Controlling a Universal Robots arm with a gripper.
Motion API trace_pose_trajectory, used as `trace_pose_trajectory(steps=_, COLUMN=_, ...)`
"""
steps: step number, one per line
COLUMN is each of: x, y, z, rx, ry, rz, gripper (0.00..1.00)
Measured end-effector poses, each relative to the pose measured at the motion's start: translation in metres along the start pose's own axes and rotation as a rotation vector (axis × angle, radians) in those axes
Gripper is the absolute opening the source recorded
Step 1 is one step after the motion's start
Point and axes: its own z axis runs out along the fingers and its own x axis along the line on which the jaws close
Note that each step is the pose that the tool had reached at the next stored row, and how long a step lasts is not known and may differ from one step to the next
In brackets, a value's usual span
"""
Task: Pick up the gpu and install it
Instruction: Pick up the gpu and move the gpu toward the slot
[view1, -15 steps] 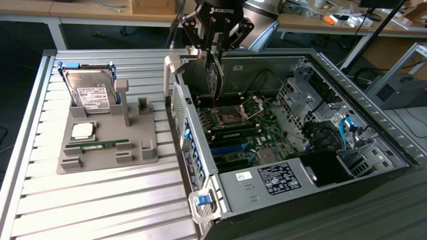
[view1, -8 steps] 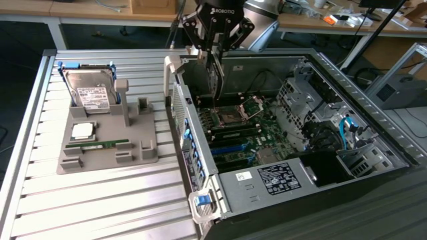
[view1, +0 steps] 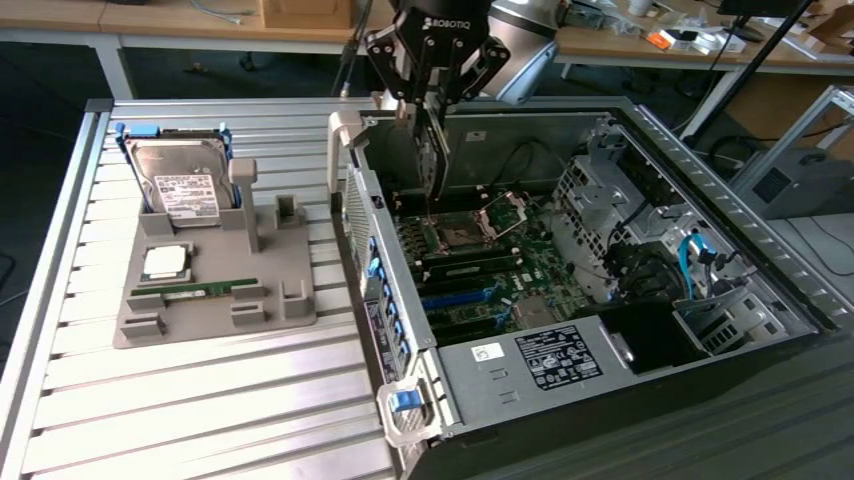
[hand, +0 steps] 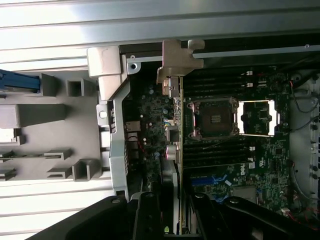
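hard drive (view1: 180, 182) | CPU (view1: 166, 262) | memory stick (view1: 198, 287) | grey holder (view1: 200, 320) | open case (view1: 467, 390)

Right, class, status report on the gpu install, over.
Gripper shut on gpu. Held upright over motherboard in open case. Not seated yet.

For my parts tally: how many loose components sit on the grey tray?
3: a hard drive at the far end of the grey tray, a processor chip mid-tray, a green memory stick just in front. None seems hidden.

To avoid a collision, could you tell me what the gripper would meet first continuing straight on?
Probably the motherboard beside the CPU socket, via the gpu the gripper holds; depth unclear.
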Motion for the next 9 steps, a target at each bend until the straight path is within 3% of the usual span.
trace_pose_trajectory(steps=9, x=-0.0012, y=0.0001, z=0.0010, rx=0.0002, ry=0.0000, rz=0.000, gripper=0.27)
